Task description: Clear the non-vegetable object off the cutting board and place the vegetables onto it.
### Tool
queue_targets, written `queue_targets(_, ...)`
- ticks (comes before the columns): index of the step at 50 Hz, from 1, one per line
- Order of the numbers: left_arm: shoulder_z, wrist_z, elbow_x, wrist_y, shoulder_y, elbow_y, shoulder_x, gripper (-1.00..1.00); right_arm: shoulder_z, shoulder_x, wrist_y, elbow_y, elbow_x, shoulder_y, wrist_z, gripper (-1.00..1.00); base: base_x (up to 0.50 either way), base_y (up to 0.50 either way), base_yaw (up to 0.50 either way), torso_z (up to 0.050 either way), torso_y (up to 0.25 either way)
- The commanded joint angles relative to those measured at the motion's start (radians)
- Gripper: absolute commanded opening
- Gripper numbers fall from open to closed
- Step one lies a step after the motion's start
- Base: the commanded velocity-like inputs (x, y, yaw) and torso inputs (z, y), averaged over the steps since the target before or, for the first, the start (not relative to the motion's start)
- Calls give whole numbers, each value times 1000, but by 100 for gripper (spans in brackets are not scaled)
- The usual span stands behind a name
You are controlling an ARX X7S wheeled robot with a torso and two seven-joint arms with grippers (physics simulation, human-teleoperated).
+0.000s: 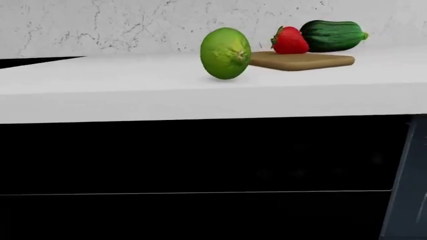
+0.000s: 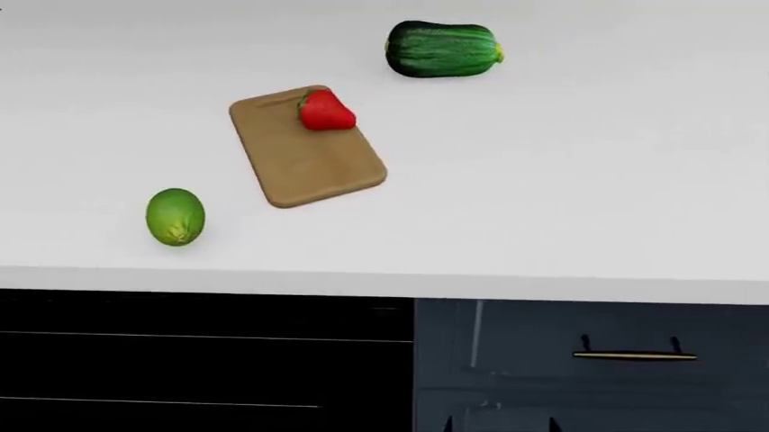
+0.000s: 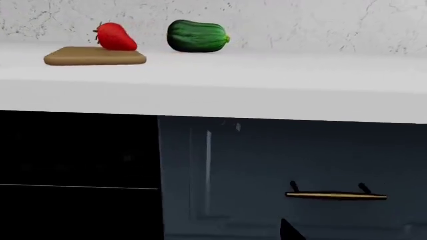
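Observation:
A red strawberry [image 2: 324,111] [image 1: 289,41] [image 3: 116,37] sits on the far corner of the light-brown cutting board [image 2: 312,166] [image 1: 313,61] [image 3: 80,57]. The dark-green zucchini [image 2: 441,49] [image 1: 331,35] [image 3: 197,36] lies on the white counter behind the board, apart from it. A yellow-green oval [image 2: 176,216] [image 1: 225,53] rests on the counter near the front edge, left of the board. My left gripper is out of view. Of my right gripper only one dark fingertip [image 3: 291,232] shows, low in front of the cabinet, far below the counter top.
The white counter [image 2: 577,180] ends at a marbled back wall [image 3: 300,20]. Under it are black drawer fronts [image 2: 180,360] on the left and a blue-grey cabinet door with a brass handle [image 2: 635,356] on the right. Two small dark tips [image 2: 447,424] poke up at the head view's bottom edge.

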Motion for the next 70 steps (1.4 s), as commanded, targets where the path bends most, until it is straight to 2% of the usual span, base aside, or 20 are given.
queue_targets(1,-10,21,-4,-14,6,20,0,100,8,-3,60,-69,-22,-12,2,100,0,0,0,0,0)
queue_targets(10,-14,4,-34,-156,19,166,-22,100,10,23,188,-231,-7,-42,20,100,0,0,0,0,0)
queue_targets(15,-3,-31,-1,-315,3,301,-47,100,26,60,357,-395,-7,-26,32,100,0,0,0,0,0)
queue_targets(18,-30,-34,-42,-431,-11,386,-47,100,19,92,464,-469,-31,-1,38,100,0,0,0,0,0)
queue_targets(22,-33,-43,-46,-500,-33,445,-59,100,41,113,538,-522,-15,29,29,100,0,0,0,0,0)
queue_targets(23,-36,-45,-54,-570,-58,499,-66,100,46,139,635,-590,-18,69,22,100,0,0,0,0,0)
queue_targets(28,-53,-33,-109,-753,-140,589,-78,100,81,161,775,-676,26,143,-5,100,0,0,0,0,0)
queue_targets(33,-31,-37,-107,-832,-200,603,-95,100,126,177,917,-726,76,235,-33,100,0,0,0,0,0)
queue_targets(43,-34,-40,-154,-1111,-372,679,-103,100,192,213,1219,-802,168,480,-85,100,0,0,0,0,0)
queue_targets(49,-65,-9,-201,-1254,-525,660,-100,100,208,229,1358,-789,211,627,-117,100,0,0,0,0,0)
queue_targets(58,-63,26,-226,-1325,-719,558,-114,100,218,216,1523,-728,263,834,-145,100,0,0,0,0,0)
queue_targets(70,-9,77,-235,-1335,-967,335,-122,100,142,256,1532,-473,326,1091,-127,100,0,0,0,0,0)
